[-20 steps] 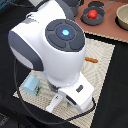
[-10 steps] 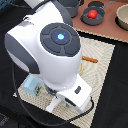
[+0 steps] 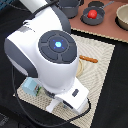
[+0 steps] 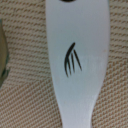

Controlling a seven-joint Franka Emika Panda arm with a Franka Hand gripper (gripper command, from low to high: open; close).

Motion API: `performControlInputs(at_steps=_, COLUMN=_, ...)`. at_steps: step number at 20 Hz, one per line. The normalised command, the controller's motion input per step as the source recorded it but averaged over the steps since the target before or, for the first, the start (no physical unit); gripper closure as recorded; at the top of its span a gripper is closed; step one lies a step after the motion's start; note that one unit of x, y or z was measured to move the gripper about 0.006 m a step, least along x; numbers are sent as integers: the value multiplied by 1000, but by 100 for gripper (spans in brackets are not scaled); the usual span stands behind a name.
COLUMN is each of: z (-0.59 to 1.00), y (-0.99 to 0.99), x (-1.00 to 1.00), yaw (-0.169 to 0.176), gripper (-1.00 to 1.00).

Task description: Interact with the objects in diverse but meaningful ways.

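In your exterior view the arm's white body [image 3: 52, 55], with its lit blue disc, fills the middle of the frame and the claw shows below it, standing wide open and holding nothing. Under the arm lies a beige woven mat [image 3: 102, 62] on the dark desk [image 3: 117, 105]. At about 1 o'clock from the blue disc the red tomato [image 3: 92, 14] sits inside the dark grey frying pan [image 3: 99, 19] on a brown surface. An orange-brown sausage-like object lies on the mat at 3 o'clock from the disc, just beside the arm. A light-blue box [image 3: 30, 86] shows at 7 o'clock, partly covered by the arm. Your wrist view looks straight down at the white flat utensil [image 4: 80, 45], which bears a small black mark and rests flat on the woven mat [image 4: 25, 75]
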Motion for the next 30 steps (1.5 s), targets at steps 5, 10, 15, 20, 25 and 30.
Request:
performControlInputs(at_steps=5, z=-243, y=-8, x=-316, yaw=60, gripper=100)
performControlInputs(at_steps=10, z=-205, y=-8, x=-251, yaw=56, gripper=100)
performControlInputs(at_steps=15, z=-198, y=0, x=-187, yaw=53, gripper=100)
performControlInputs(at_steps=20, z=-174, y=0, x=-111, yaw=50, gripper=100)
performControlInputs(at_steps=25, z=357, y=48, x=22, yaw=9, gripper=100)
performControlInputs(at_steps=30, z=1000, y=261, x=0, yaw=-3, gripper=100)
